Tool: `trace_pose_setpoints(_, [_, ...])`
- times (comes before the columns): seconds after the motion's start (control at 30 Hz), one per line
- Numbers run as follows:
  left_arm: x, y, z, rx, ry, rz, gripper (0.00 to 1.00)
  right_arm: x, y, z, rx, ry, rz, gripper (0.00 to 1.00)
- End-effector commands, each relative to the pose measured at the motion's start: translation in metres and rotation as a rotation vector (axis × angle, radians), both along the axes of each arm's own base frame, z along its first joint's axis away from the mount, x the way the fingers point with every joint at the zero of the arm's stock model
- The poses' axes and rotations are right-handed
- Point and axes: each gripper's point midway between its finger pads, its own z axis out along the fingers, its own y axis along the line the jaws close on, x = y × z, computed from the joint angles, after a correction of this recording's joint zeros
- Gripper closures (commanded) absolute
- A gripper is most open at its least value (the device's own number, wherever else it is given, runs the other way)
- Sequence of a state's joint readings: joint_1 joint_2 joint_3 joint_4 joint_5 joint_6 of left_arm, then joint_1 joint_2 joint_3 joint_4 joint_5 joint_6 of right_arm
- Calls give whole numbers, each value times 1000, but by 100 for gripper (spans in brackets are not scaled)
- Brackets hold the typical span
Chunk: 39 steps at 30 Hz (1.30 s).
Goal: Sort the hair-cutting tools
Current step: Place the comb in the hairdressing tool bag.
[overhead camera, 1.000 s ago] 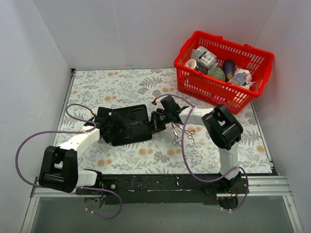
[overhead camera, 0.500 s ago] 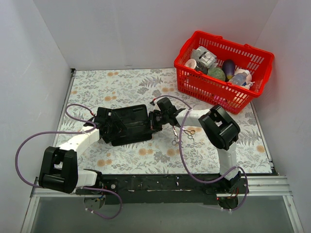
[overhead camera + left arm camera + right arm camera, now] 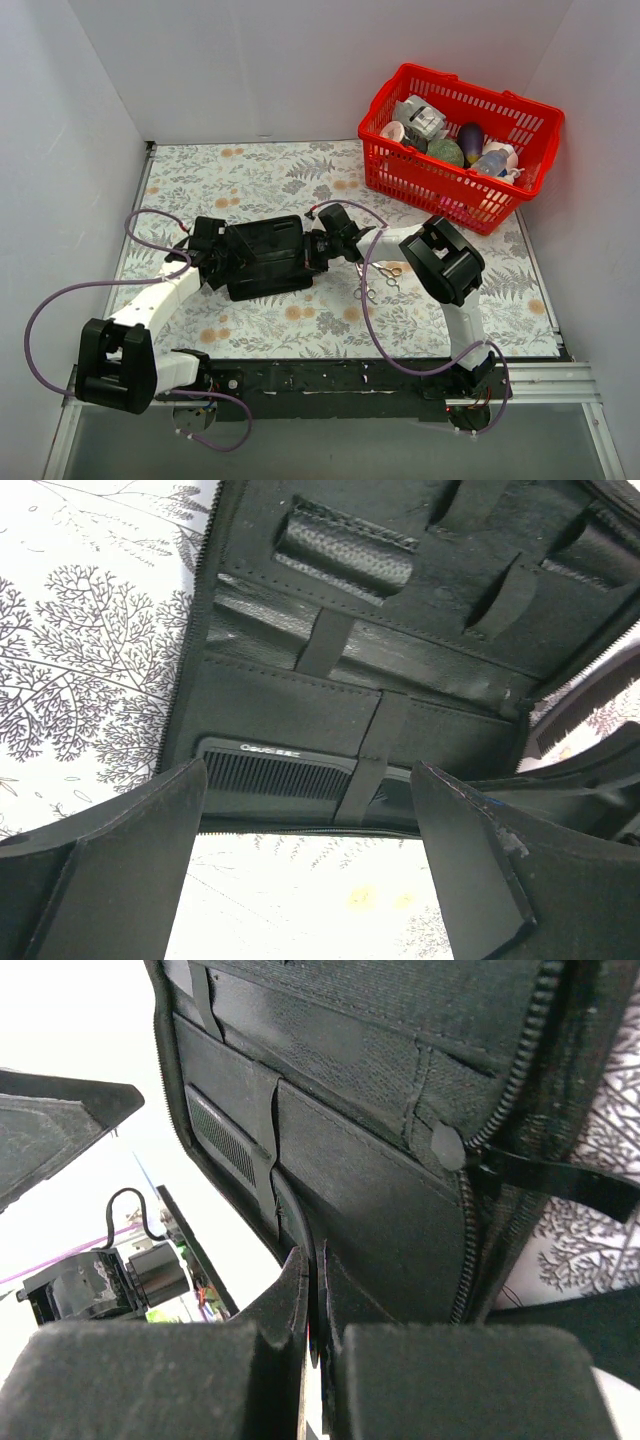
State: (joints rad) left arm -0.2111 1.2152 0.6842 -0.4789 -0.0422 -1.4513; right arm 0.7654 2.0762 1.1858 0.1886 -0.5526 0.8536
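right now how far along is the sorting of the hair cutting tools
Early on. The case lies open, its upper loops empty. In hand: the comb sits under a strap in the lower pocket, and the right fingers look pinched on its end, while the left fingers hang open at the case edge. Left: the silver scissors lie loose on the table, outside the case.

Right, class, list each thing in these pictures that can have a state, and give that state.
case: open, on the table
comb: tucked under a strap in the case
scissors: loose on the table beside the case
left gripper: open over the case
right gripper: shut on the end of the comb
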Motion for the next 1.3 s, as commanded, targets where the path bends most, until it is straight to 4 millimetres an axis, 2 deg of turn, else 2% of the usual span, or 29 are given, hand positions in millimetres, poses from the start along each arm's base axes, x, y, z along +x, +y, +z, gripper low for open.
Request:
trace_pose_setpoints(0.0, [6, -4, 16, -27, -37, -18, 16, 10, -1, -30, -94, -26, -59, 99])
trace_pose_setpoints(0.37, [0, -20, -23, -100, 52, -44, 17, 12, -1, -30, -93, -33, -56, 99])
trace_pose_setpoints(0.83, [-11, -13, -38, -71, 91, -23, 18, 10, -1, -28, -97, -45, -42, 99])
trace_pose_setpoints(0.9, [-12, -12, -38, -70, 93, -23, 18, 9, -4, -30, -115, -40, -41, 83])
trace_pose_setpoints(0.93, [-13, -12, -38, -70, 94, -23, 18, 11, -4, -31, -122, -48, -41, 69])
trace_pose_setpoints(0.97, [-13, -12, -38, -69, 92, -23, 18, 11, -5, -31, -128, -49, -43, 63])
trace_pose_setpoints(1.03, [-14, -12, -39, -69, 94, -23, 18, 10, -8, -33, -145, -46, -44, 43])
trace_pose_setpoints(1.13, [-15, -11, -39, -64, 96, -20, 18, 8, -12, -35, -161, -48, -45, 32])
trace_pose_setpoints(1.27, [-14, -10, -37, -63, 88, -19, 18, 7, -21, -38, -194, -56, -50, 26])
